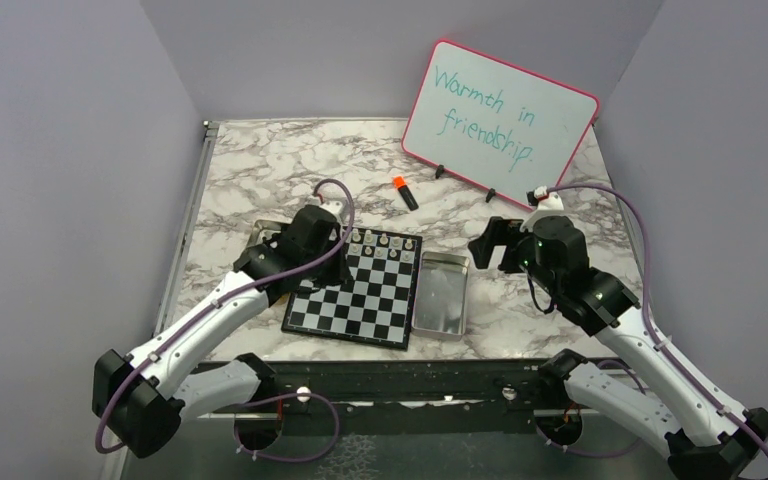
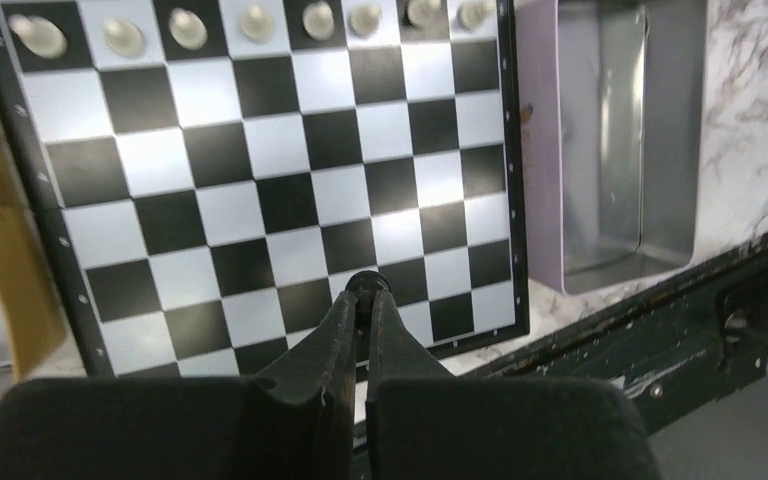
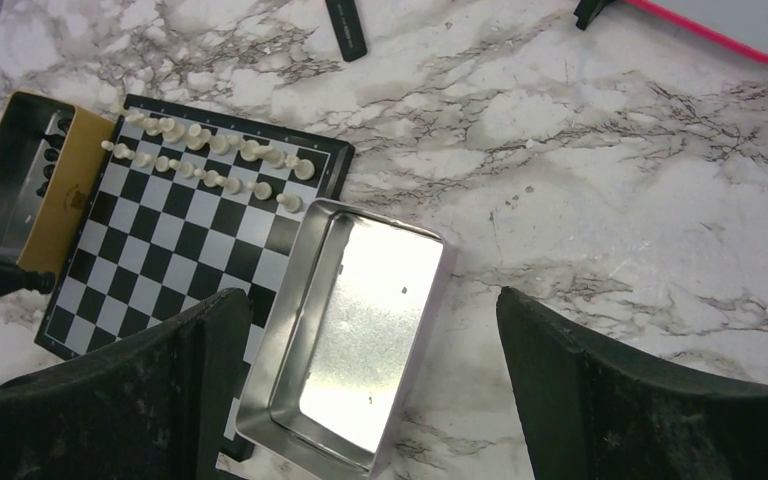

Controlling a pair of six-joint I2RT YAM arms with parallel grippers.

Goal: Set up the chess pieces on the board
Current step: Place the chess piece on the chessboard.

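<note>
Honestly, left tool (image 2: 363, 297) is clamped on a tiny black piece (image 2: 363, 282), which could topple when released; right tool (image 3: 368, 302) hangs open.

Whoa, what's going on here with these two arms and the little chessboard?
Two robot arms are setting up a chess set. The left tool is shut over the near rows of the board, apparently pinching a tiny black piece. The white pieces stand in the two far rows. What look like more dark pieces sit in the gold tray beside the board. The right tool hangs open near the silver tray, holding nothing.
</note>
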